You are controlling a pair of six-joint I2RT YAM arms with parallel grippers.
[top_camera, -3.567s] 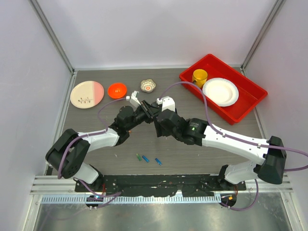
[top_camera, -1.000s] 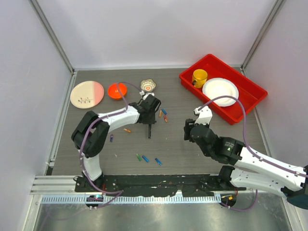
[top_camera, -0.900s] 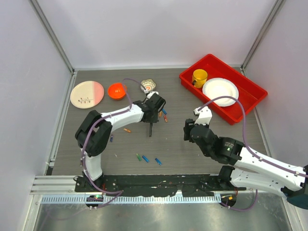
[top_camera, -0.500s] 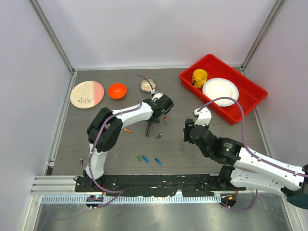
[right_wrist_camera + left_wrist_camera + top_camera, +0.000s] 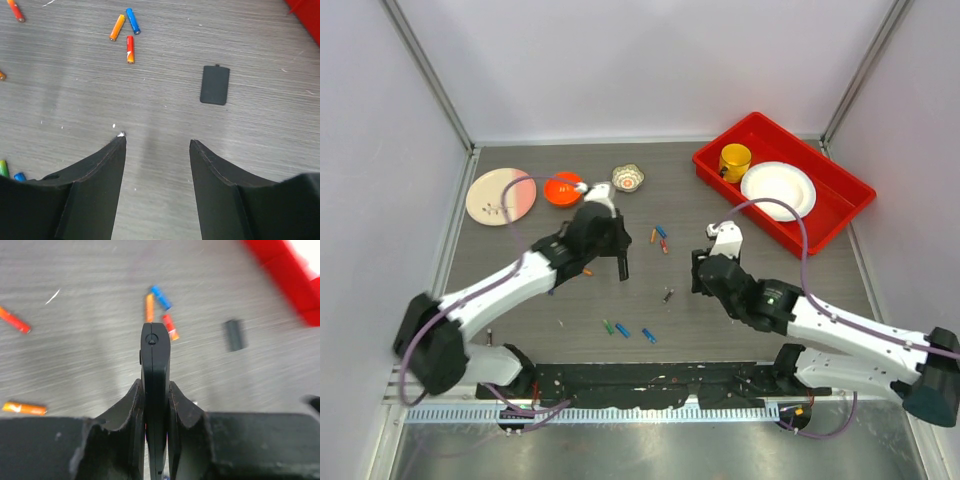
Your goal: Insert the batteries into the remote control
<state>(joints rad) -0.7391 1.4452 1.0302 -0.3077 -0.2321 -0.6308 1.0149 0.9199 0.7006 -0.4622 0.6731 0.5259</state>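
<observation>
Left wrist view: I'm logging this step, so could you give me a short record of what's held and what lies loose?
left gripper: shut on the remote control, seen edge-on
right gripper: open, empty, above the table
batteries: three loose beyond the remote's tip, others scattered
small black flat piece: lying flat, apart from the remote

The remote control [image 5: 154, 347] is gripped in the left hand [image 5: 155, 387], left of 3 batteries [image 5: 658, 238] clustered mid-counter [image 5: 690, 210]. 3 more are laid near the front edge. A small flat cover [image 5: 215, 85] is found near the right hand [image 5: 157, 142]. A tray [image 5: 835, 200], with a cup [image 5: 735, 158] and plate [image 5: 778, 190] in it, is set far right.
</observation>
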